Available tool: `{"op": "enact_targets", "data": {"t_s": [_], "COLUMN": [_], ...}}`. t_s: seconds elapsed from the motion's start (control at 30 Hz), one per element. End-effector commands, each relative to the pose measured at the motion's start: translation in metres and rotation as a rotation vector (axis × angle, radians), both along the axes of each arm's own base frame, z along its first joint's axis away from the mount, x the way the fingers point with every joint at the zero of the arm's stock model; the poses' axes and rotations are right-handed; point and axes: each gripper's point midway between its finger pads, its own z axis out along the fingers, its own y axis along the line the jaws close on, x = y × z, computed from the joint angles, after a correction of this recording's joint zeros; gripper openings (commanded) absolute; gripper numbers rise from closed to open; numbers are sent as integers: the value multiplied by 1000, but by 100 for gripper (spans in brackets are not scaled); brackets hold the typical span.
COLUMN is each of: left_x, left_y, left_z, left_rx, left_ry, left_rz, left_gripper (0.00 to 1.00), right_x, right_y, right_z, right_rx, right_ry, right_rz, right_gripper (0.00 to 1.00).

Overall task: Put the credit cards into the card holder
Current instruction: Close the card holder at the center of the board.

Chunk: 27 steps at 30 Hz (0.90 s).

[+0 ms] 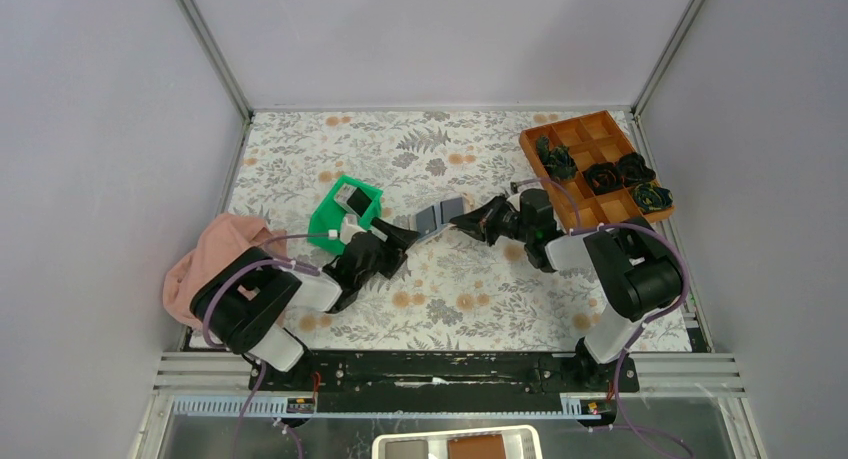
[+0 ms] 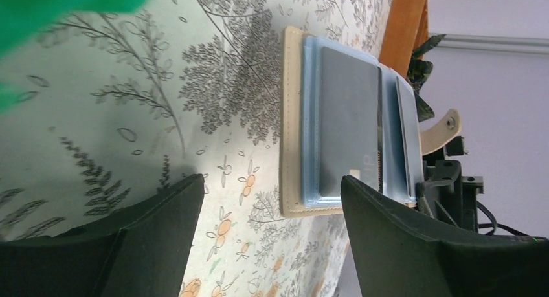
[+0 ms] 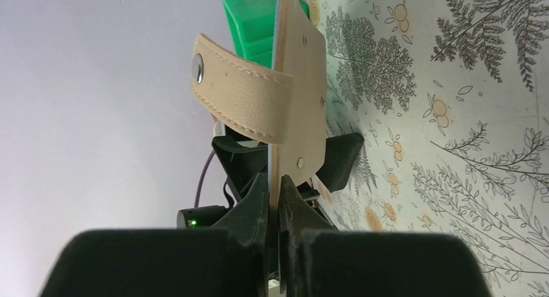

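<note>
The card holder (image 1: 438, 217) is held open above the floral table between my grippers, tan outside, blue-grey inside. In the left wrist view a dark grey credit card (image 2: 349, 122) lies on its inner face (image 2: 311, 116). My left gripper (image 1: 405, 236) is open and empty just short of the holder's near edge, and its fingers (image 2: 162, 239) flank that edge. My right gripper (image 1: 468, 219) is shut on the holder's raised tan flap (image 3: 304, 103), whose snap tab (image 3: 239, 96) hangs to the left. Another dark card (image 1: 350, 196) stands in the green tray (image 1: 325, 224).
An orange-brown compartment box (image 1: 572, 134) with dark rosette lumps (image 1: 605, 177) stands at the back right. A pink cloth (image 1: 215, 254) lies at the left edge beside the left arm. Grey walls enclose the table.
</note>
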Motion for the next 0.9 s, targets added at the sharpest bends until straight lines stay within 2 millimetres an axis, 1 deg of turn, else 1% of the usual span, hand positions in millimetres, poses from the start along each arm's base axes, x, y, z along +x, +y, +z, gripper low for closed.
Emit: {"op": "enact_targets", "data": {"t_s": [0.0, 0.1, 0.17, 0.23, 0.3, 0.33, 0.37, 0.4, 0.6, 0.87], "left_x": [-7, -4, -2, 2, 4, 5, 5, 6, 9, 10], "left_y": [-8, -11, -12, -14, -15, -15, -15, -15, -19, -13], "left_z": [-19, -16, -12, -7, -3, 0, 3, 4, 11, 27], "left_rx": [-17, -56, -72, -85, -102, -113, -124, -130, -147, -121], "left_ry": [57, 41, 24, 6, -10, -21, -30, -34, -52, -94], "left_rz": [-51, -44, -41, -43, -43, -42, -39, -39, -63, -55], "left_gripper": [85, 84, 80, 74, 59, 48, 40, 36, 34, 30], "right_x": [1, -1, -2, -4, -5, -5, -5, -5, -8, -19], "right_y": [2, 2, 2, 2, 1, 1, 1, 1, -1, -5], "right_z": [25, 21, 18, 15, 14, 12, 11, 11, 7, -3], "right_rx": [86, 78, 77, 82, 85, 84, 83, 84, 83, 20], "right_ry": [-39, -28, -22, -12, -7, -5, -3, -3, 7, 6], "right_rz": [1, 4, 9, 9, 7, 7, 6, 8, 2, 17], "right_gripper": [0, 0, 0, 0, 0, 0, 0, 0, 0, 0]}}
